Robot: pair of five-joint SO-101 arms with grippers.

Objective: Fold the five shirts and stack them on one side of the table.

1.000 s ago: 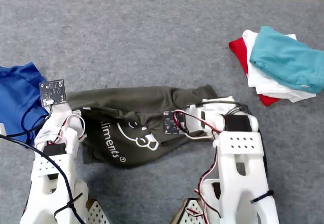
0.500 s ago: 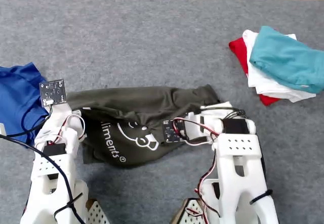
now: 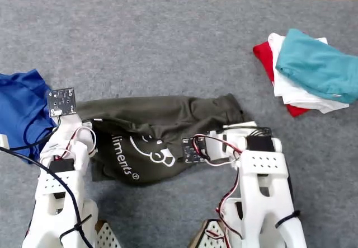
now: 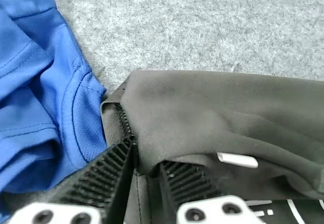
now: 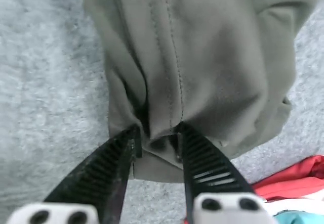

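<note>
An olive shirt (image 3: 151, 130) with a white print lies crumpled across the middle of the grey table (image 3: 168, 46). In the left wrist view my left gripper (image 4: 147, 155) is shut on a fold at the olive shirt's (image 4: 217, 113) left end, right beside the blue shirt (image 4: 40, 82). My right gripper (image 5: 157, 135) is part open around a bunched fold of the olive shirt (image 5: 202, 57) at its right end, near the table surface. The blue shirt (image 3: 19, 111) lies loose at the table's left edge.
At the back right sits a stack with a teal shirt (image 3: 316, 71) on top, a white shirt (image 3: 296, 94) under it and a red shirt (image 3: 263, 55) at the bottom. Bare grey table stretches behind the olive shirt.
The right arm has come down a little, leaving the olive shirt's right end in place. The left arm has shifted only slightly.
</note>
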